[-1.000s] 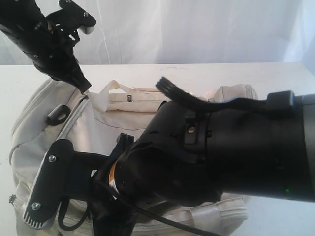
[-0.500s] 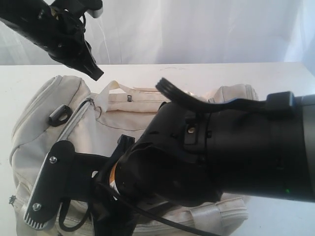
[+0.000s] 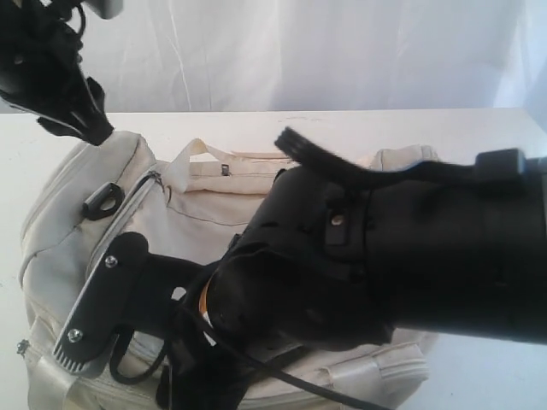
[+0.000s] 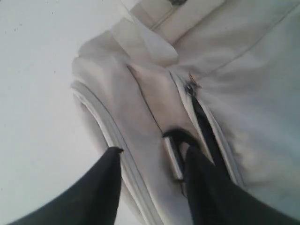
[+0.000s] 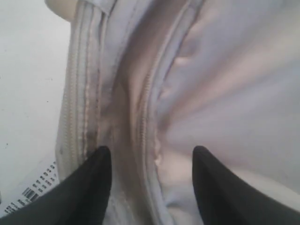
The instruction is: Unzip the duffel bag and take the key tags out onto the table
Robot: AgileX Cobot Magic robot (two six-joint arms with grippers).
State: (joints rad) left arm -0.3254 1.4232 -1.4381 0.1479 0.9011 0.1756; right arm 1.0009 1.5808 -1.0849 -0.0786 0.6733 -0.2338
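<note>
The cream duffel bag [image 3: 184, 213] lies on the white table [image 3: 479, 128], its grey zipper [image 3: 128, 209] running along the top. My left gripper [image 3: 85, 128] hangs open above the bag's far left end. In the left wrist view its gripper [image 4: 152, 157] spans bare fabric next to a black D-ring [image 4: 176, 136], below the zipper pull [image 4: 191, 86]. My right gripper [image 3: 94, 350] is low over the bag's near left side. It stands open [image 5: 151, 157] over a zipper line [image 5: 145, 117] and holds nothing. The key tags are hidden.
The bulky right arm [image 3: 385, 256] covers most of the bag's middle and right. A strap handle [image 3: 201, 158] stands up at the bag's back. White curtain behind the table. A barcode label [image 5: 33, 190] lies on the table [image 5: 28, 70] beside the bag.
My left gripper has risen from the zipper pull area and swung left, now off the bag's top. The right arm has shifted slightly to the right.
</note>
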